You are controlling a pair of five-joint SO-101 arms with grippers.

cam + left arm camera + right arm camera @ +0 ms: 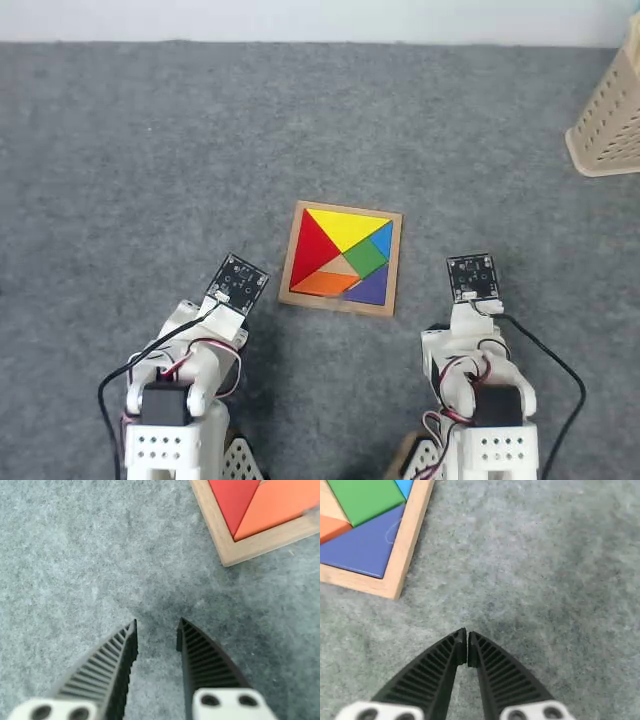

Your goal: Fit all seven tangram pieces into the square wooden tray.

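Grey carpet [150, 150], square wooden tray [350, 209] skewed slightly clockwise

Overhead; wrists probably low; all share tray [338, 303].

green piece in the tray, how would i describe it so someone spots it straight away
In the middle of the grey carpet lies a square wooden tray. Right of its centre, the green piece sits between a small blue triangle and a purple piece. It is the only green one.

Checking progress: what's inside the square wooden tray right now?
The tray holds red, yellow, blue, green, tan, orange and purple pieces, packed together. Its floor underneath is covered.
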